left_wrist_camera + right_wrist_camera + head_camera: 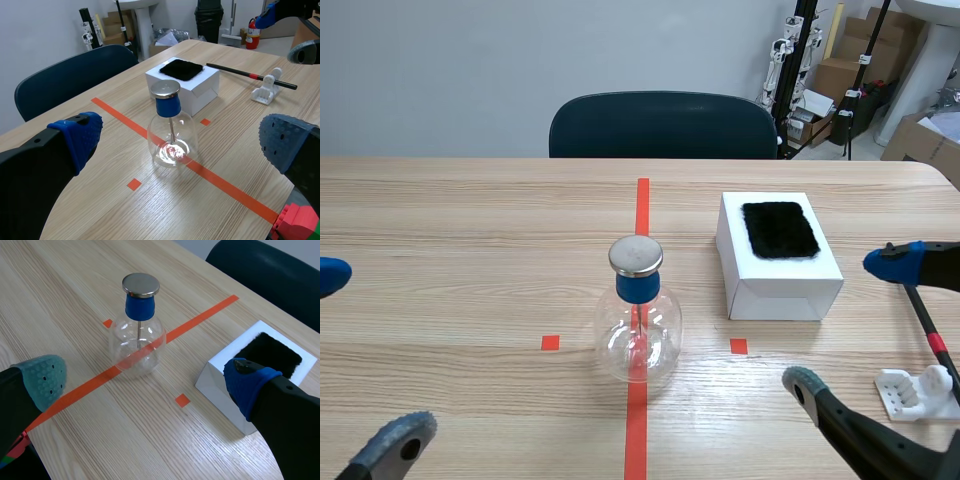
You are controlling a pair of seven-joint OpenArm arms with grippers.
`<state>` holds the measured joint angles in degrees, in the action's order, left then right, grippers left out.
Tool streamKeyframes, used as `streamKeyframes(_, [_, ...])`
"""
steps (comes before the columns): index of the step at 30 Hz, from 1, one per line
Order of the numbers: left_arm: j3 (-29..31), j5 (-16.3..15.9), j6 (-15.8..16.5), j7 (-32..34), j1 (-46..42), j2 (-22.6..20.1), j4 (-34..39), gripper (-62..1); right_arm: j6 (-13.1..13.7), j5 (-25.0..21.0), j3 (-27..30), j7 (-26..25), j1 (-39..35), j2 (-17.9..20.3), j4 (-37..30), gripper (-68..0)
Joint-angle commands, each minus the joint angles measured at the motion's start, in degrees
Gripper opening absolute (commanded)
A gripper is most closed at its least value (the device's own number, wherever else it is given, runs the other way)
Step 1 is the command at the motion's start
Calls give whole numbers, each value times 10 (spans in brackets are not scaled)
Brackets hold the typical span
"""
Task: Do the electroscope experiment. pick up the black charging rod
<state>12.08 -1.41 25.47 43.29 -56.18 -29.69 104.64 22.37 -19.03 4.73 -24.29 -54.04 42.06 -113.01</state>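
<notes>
Left claw (180, 142) released, right claw (145, 379) released, black charging rod (235, 71) resting on white stand (265, 92)

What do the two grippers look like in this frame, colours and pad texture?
Both are black, with two thick fingers each. The right gripper has one grey-green pad with small holes and one blue pad. The left gripper shows blue dotted pads; in the scene view its nearer pad looks grey-green.
</notes>
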Motion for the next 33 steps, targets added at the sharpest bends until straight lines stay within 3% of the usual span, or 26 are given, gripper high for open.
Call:
streamKeyframes(1, [2,-5,-1,6,1,0,7,14,-1,-6,-3,-10,-2,2,-10,-20])
streamKeyframes(22, [2,-4,-1,6,10,0,-2,14,-1,-7,-3,-11,-1,2,-10,-20])
streamKeyframes(28, [2,-3,2,9,55,2,-67,14,-1,-6,-3,-7,-1,2,-10,-20])
streamKeyframes(33, [2,-1,13,65,101,2,-149,14,0,-6,-3,-3,-1,2,-10,-20])
